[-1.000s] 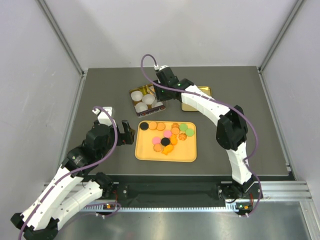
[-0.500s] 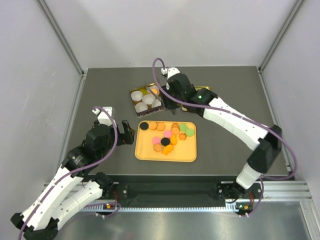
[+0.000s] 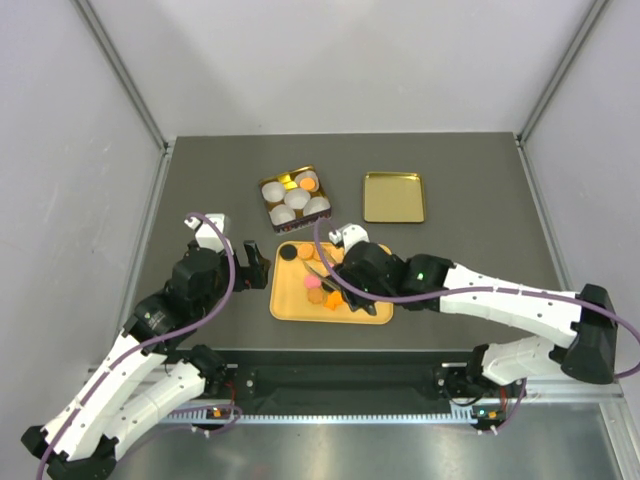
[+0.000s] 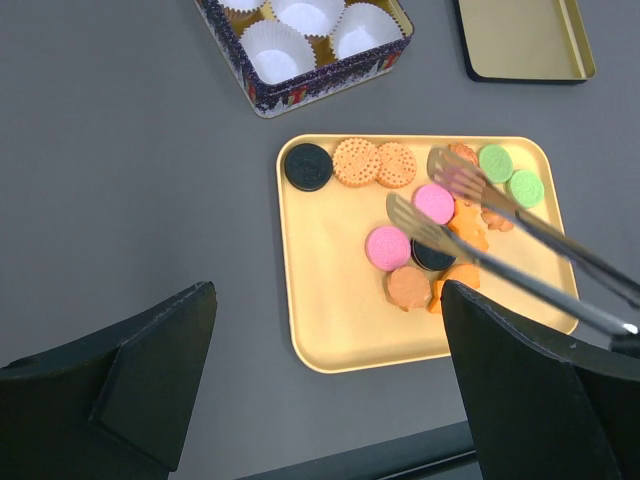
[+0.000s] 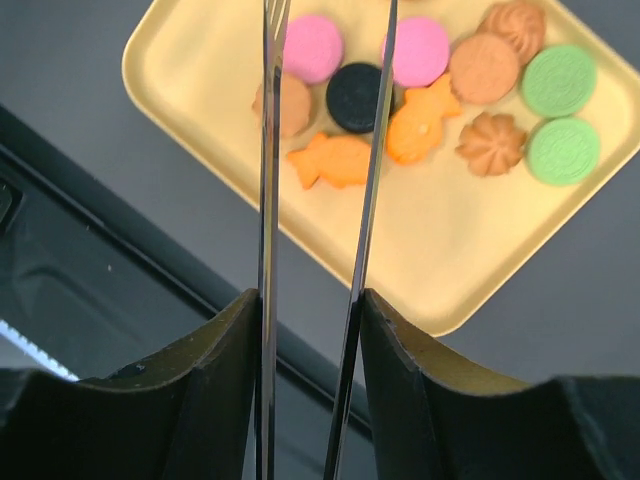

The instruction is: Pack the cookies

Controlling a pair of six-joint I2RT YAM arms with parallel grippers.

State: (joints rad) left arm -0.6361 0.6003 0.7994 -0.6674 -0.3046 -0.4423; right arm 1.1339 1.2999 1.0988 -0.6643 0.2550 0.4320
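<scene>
Several cookies [image 3: 335, 270] in orange, pink, green and black lie on a yellow tray [image 3: 297, 310]. One orange cookie [image 3: 309, 184] rests in a paper cup in the tin [image 3: 293, 197]. My right gripper [image 3: 350, 280] is shut on metal tongs [image 3: 315, 267], whose two blades hover apart over the tray's cookies [image 5: 354, 97] with nothing between them. In the right wrist view the gripper [image 5: 310, 320] clamps the tongs [image 5: 268, 150] near their handles. My left gripper [image 3: 257, 268] stands wide open just left of the tray, empty. In its wrist view, the left gripper [image 4: 328, 295] looks onto the tray [image 4: 330, 320] and tongs [image 4: 470, 255].
The tin with white paper cups [image 4: 283, 50] sits behind the tray. A flat gold lid [image 3: 393, 196] lies at the back right. The black rail of the table's near edge [image 5: 120, 250] runs just below the tray.
My right arm has swung back from the tin to the yellow tray with the tongs. An orange cookie now shows in the tin. The left arm has not moved.
</scene>
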